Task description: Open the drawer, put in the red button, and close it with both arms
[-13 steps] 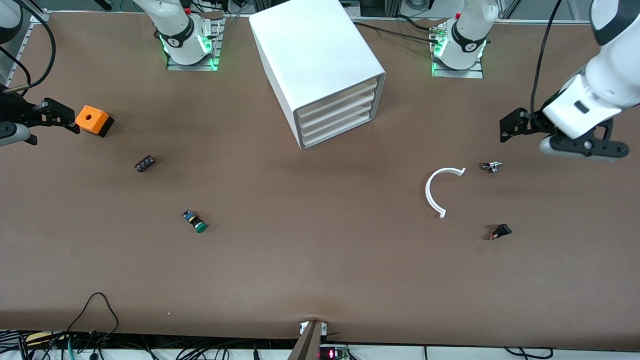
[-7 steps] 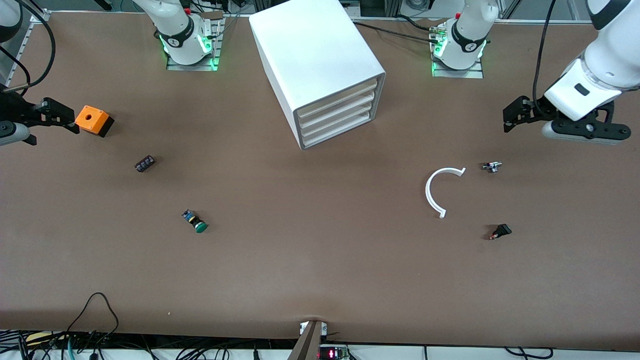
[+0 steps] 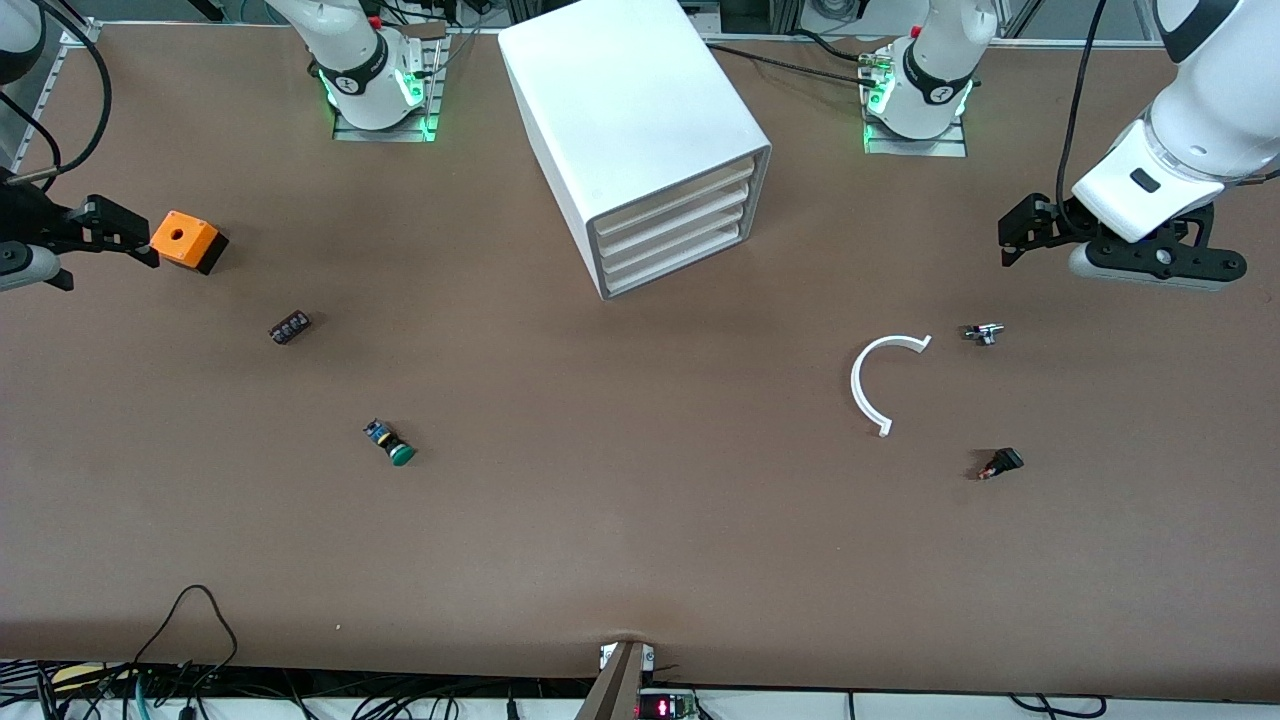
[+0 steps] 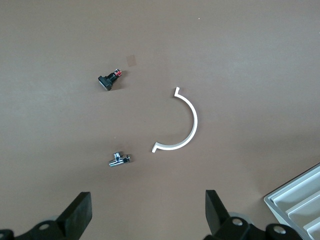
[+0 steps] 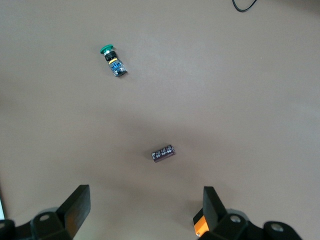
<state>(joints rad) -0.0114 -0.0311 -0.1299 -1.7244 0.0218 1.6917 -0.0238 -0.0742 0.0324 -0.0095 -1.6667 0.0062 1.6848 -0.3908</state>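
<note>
No red-capped button shows in any view. The white drawer cabinet (image 3: 640,110) stands between the arms' bases, with all its drawers (image 3: 672,232) shut; a corner of it shows in the left wrist view (image 4: 300,200). My left gripper (image 3: 1018,240) is open and empty, in the air over the table at the left arm's end, above a small metal part (image 4: 119,159). It also shows in the left wrist view (image 4: 147,220). My right gripper (image 3: 118,232) is open and empty at the right arm's end, right beside an orange box (image 3: 185,240). It also shows in the right wrist view (image 5: 145,215).
A green-capped button (image 3: 390,443) with a blue rear block and a small dark block (image 3: 289,327) lie toward the right arm's end. A white half ring (image 3: 875,380), the metal part (image 3: 983,333) and a small black part with a red end (image 3: 1000,463) lie toward the left arm's end.
My left arm has drawn back a little toward its base end of the table, gripper still open. The right arm and the things on the table have not moved.
</note>
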